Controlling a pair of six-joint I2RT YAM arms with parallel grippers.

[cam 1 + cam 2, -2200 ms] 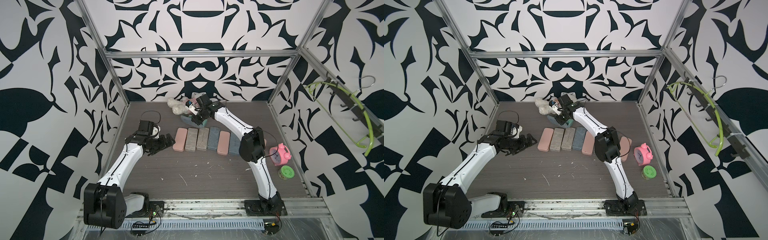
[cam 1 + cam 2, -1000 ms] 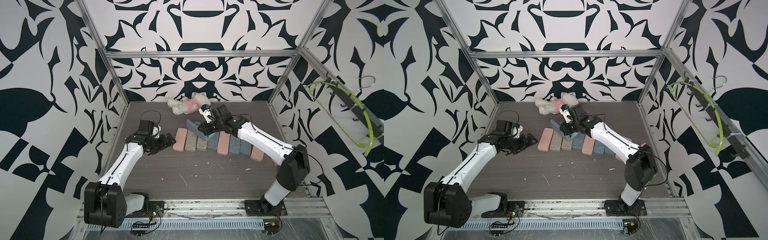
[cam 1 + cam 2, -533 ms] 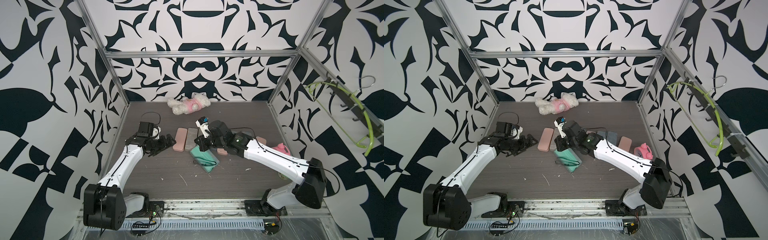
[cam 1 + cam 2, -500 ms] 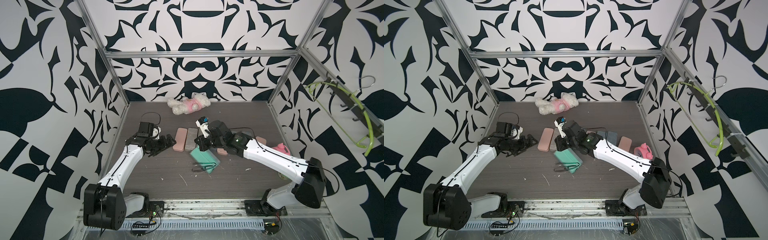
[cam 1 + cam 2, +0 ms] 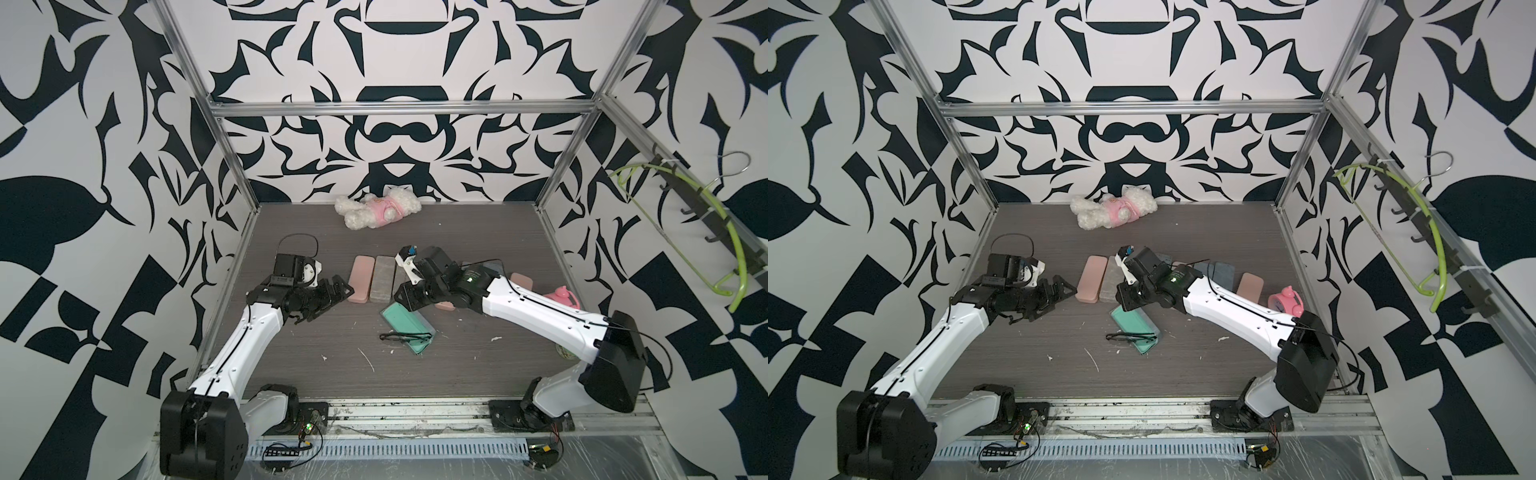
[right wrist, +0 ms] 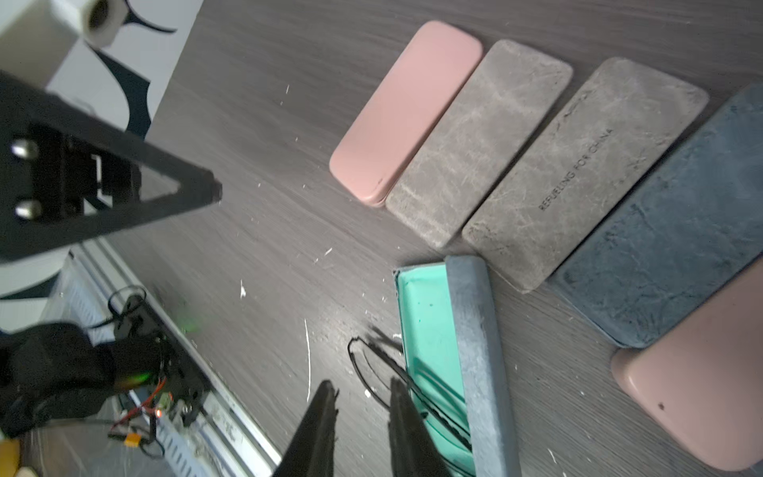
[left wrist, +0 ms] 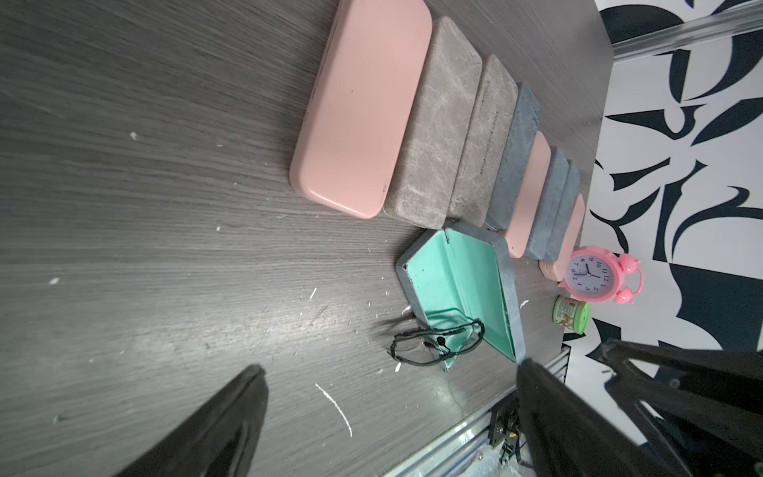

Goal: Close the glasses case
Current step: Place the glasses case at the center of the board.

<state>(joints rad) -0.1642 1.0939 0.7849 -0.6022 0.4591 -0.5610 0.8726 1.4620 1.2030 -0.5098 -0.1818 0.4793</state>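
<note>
Lying open, teal lining up, just in front of the row of closed cases [image 5: 384, 277]: the glasses case [image 5: 405, 324], black spectacles [image 5: 405, 336] half out over the end farther from the row. Close over the end nearest the row, the right gripper [image 5: 405, 301], fingers [image 6: 320, 429] narrowly parted, gripping nothing. Off the row's end on the left arm's side, the left gripper [image 5: 332, 297], spread wide, empty.
</note>
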